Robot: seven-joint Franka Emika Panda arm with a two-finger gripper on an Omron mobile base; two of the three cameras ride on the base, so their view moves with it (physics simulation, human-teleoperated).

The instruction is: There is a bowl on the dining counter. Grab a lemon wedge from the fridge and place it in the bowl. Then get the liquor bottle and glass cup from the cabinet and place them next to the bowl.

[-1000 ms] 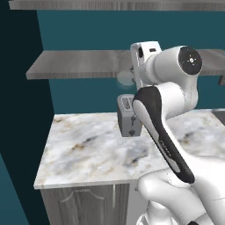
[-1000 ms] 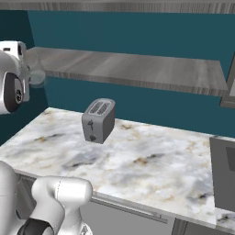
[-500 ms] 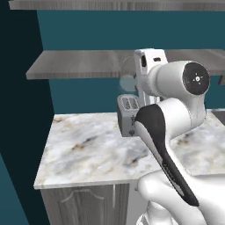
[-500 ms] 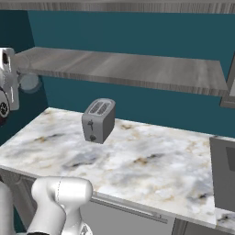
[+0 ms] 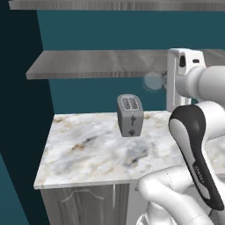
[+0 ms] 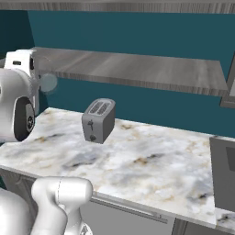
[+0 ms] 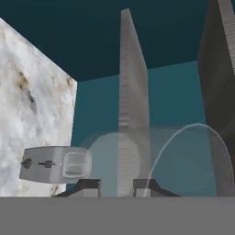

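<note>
The glass cup [image 7: 160,156] was cut off by the hand view's bottom edge. The arm hid part of the bench [image 5: 88,149], and the end effector [image 7: 117,186] showed only its tips.

Clear, see-through glass cup [image 7: 151,158] in my pincer [image 7: 117,186], faintly glossy, rim toward 3 o'clock. Toaster [image 5: 130,115] brushed grey metal, dark plastic knobs, at my 8 o'clock. Counter [image 6: 151,165] polished white marble, brown-grey veining. Shelf [image 5: 96,63] matt grey woodgrain. Wall [image 6: 151,32] flat matt teal.
</note>
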